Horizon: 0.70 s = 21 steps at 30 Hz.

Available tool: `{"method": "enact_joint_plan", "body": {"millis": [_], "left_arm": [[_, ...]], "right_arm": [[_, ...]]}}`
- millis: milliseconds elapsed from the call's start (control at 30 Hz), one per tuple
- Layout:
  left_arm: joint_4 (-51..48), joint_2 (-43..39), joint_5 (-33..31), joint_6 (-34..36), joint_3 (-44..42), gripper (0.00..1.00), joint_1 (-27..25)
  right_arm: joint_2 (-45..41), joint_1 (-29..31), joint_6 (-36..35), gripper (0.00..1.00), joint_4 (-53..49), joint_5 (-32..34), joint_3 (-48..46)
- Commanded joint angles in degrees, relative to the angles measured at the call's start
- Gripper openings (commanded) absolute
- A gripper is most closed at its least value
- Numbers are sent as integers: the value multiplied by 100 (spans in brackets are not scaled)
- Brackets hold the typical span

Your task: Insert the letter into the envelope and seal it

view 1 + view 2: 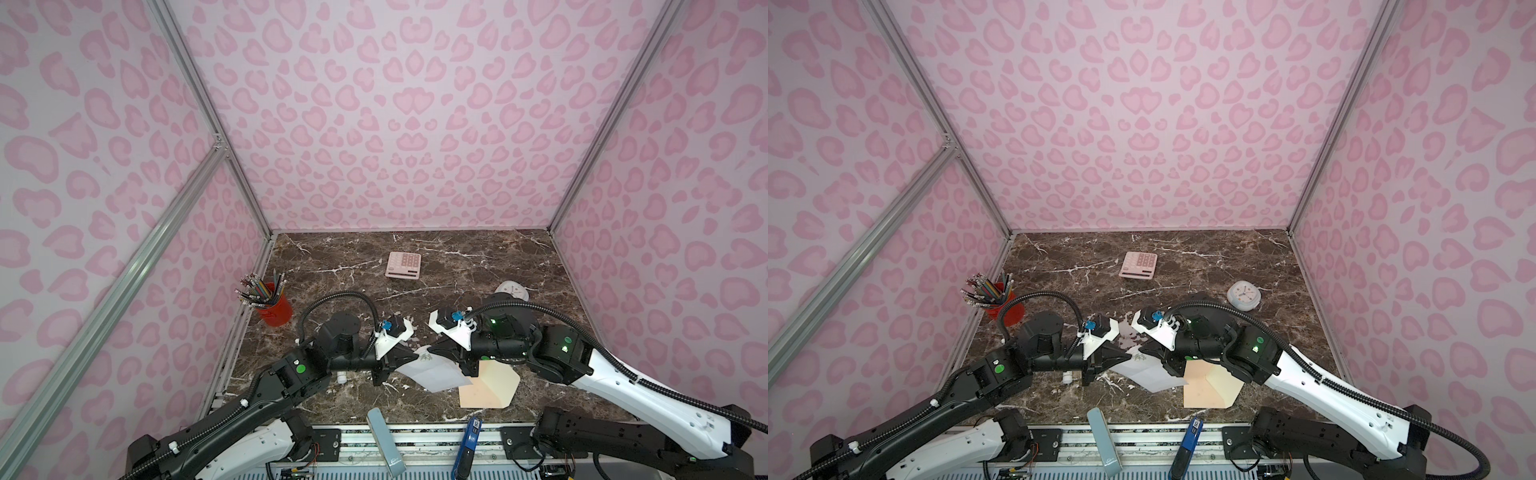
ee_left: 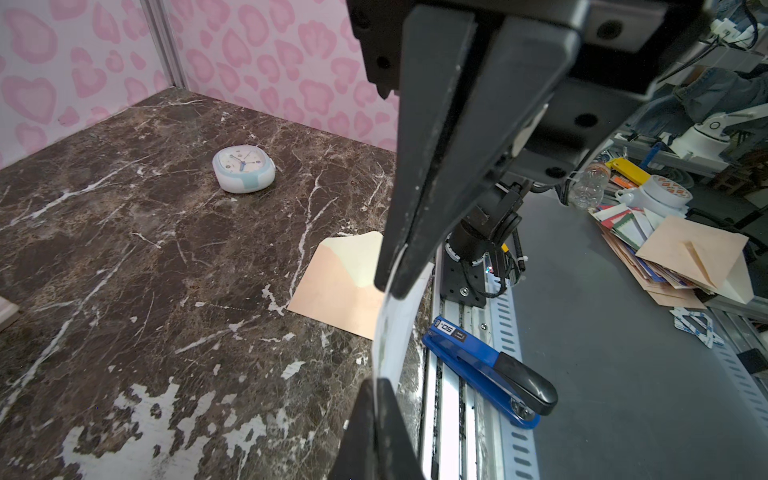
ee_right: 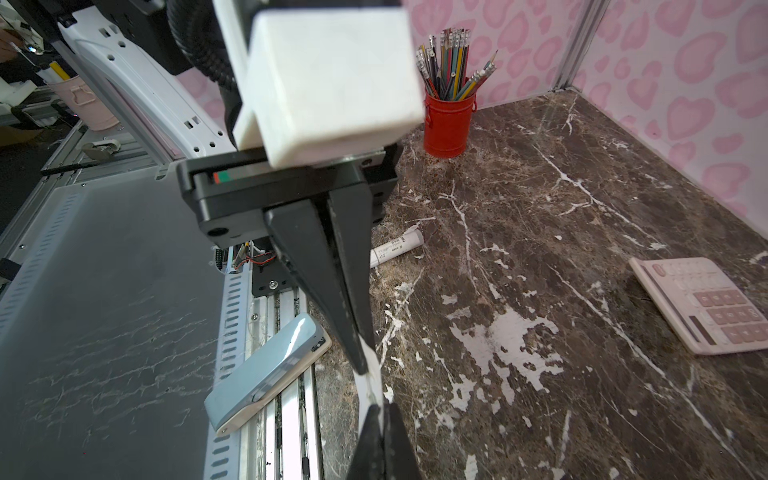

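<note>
left gripper [image 3: 363, 362] is clamped right down on the letter [image 2: 395, 332], jaws pressed together with only the sheet's edge between them. facing it, the right gripper [image 2: 390, 287] is pinched just as tight on the opposite edge. two grips, one paper: the white sheet hangs clear of the table between them, slightly bowed, almost edge-on to both wrist cameras. my read is that two holds keep a floppy sheet taut enough to steer, or else this is a hand-over between arms; can't say which.

beneath, on the right arm's side, the envelope [image 1: 492, 388] lies flat with its flap open, pale cream inside facing up. in both top views one corner of the letter overlaps it, but the letter is in the air, not inside. the open flap leaves the mouth free, which is what insertion needs; nothing is in yet, so sealing looks far off.

outward now: a dark brown marble table [image 1: 478, 257], white-veined, worn pale towards the front. the pink calculator [image 1: 403, 265] sits well apart at the back. there's a small clock [image 1: 1244, 296] near the right arm and a red pencil cup [image 1: 275, 311] by the left wall. a blue stapler [image 2: 473, 357] and a grey-blue case [image 3: 266, 374] lie on the front rail. the walls all round are a pink heart-spot print.
</note>
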Motion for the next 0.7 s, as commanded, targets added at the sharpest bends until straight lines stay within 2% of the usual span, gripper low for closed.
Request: {"method": "enact_joint_plan", "body": {"millis": [0, 67, 133, 167, 300, 367, 467, 567, 667], "left_arm": [[-134, 19, 183, 26, 59, 4, -7], [-89, -39, 25, -18, 41, 4, -8], [132, -226, -328, -178, -43, 4, -8], [227, -306, -502, -266, -73, 4, -8], [320, -578, -1802, -678, 10, 4, -8], [276, -641, -2411, -862, 123, 4, -8], [312, -704, -3082, -1278, 303, 4, 0], [366, -713, -3439, -1703, 459, 4, 5], [463, -705, -3474, -2069, 548, 4, 10]], "right_arm": [[0, 1, 4, 2, 84, 81, 29], [-41, 6, 28, 15, 142, 163, 5], [-163, 6, 132, 36, 263, 367, -59], [-244, 0, 228, 44, 341, 532, -100], [-813, -13, 737, 67, 801, 1600, -397], [-1187, -76, 1094, 73, 1129, 2120, -627], [-1736, -354, 1736, 80, 1690, 2373, -1099], [-2076, -803, 2443, 80, 1960, 2424, -1460], [-2199, -1269, 3168, 80, 2165, 2181, -1764]]}}
